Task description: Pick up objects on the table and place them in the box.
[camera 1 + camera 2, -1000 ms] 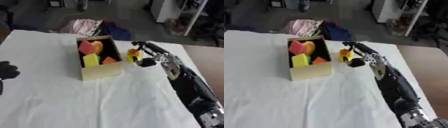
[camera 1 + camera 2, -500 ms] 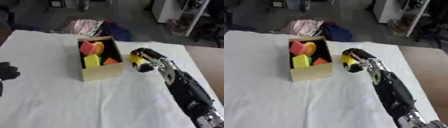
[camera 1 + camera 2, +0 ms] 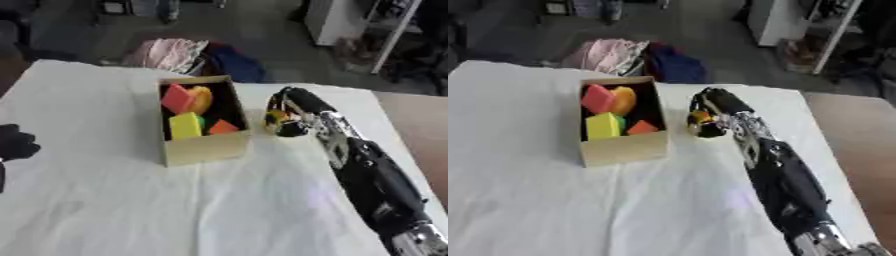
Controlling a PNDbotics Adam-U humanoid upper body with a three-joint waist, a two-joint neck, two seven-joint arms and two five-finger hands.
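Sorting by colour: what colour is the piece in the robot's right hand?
Yellow piece, in the right hand; left eye view shows it best.

Right hand curled round small yellow object, just right of cardboard box, near table far edge. Box holds red, orange, yellow blocks.
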